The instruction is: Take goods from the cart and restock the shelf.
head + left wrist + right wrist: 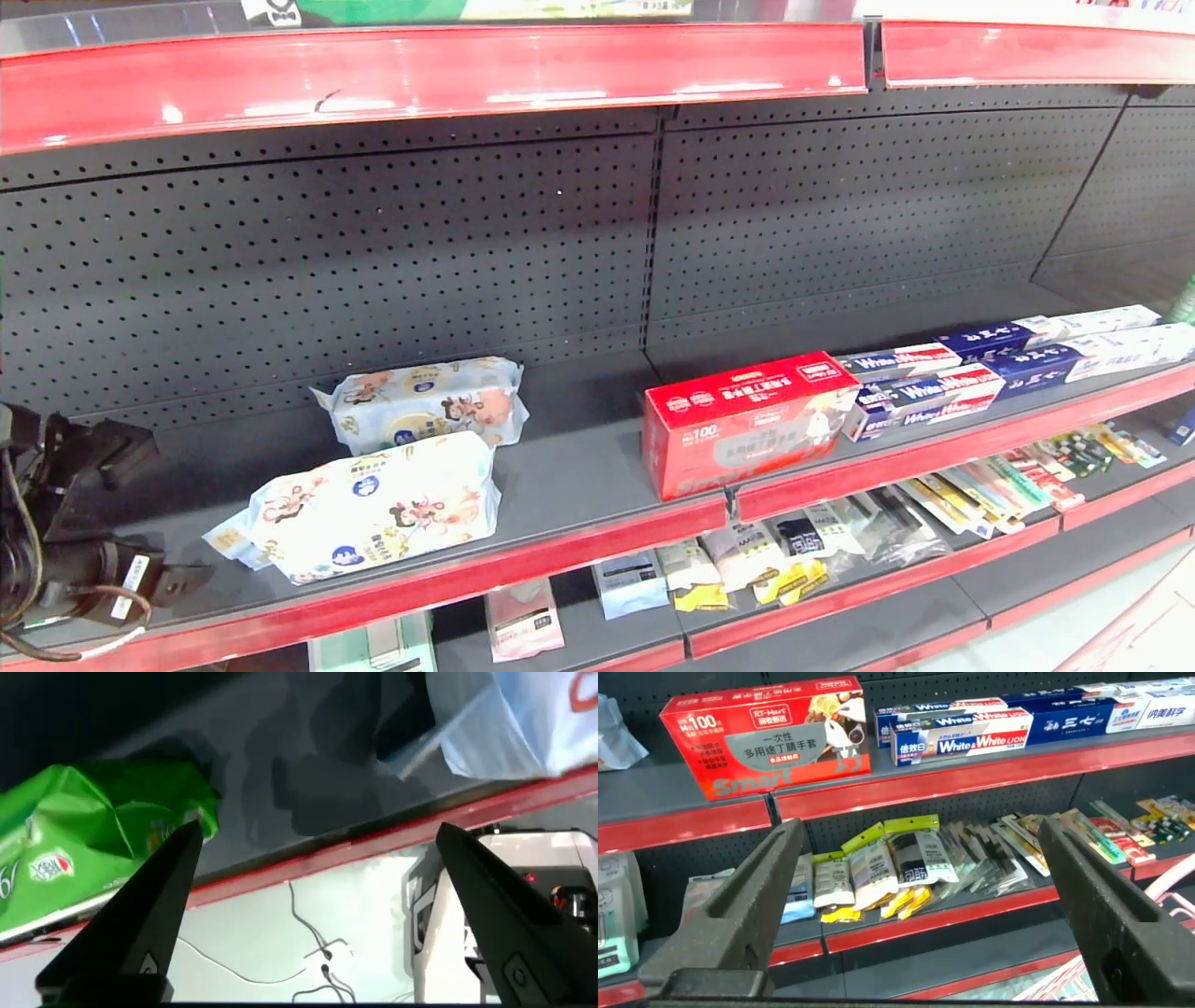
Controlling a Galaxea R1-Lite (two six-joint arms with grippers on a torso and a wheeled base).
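Note:
Two white wet-wipe packs lie on the dark shelf, one at the front and one behind it. A red box stands to their right by the shelf's front edge. My left arm sits at the shelf's far left end. My left gripper is open with nothing between its fingers, over the shelf's red front edge, between a green pack and a white pack. My right gripper is open and empty, facing the packets on the lower shelf from in front of the shelf.
Toothpaste boxes line the shelf right of the red box, and blue-and-white boxes run on past them. On the lower shelf lie several small packets and toothbrush packs. A red-edged upper shelf overhangs. The bay's back is bare pegboard.

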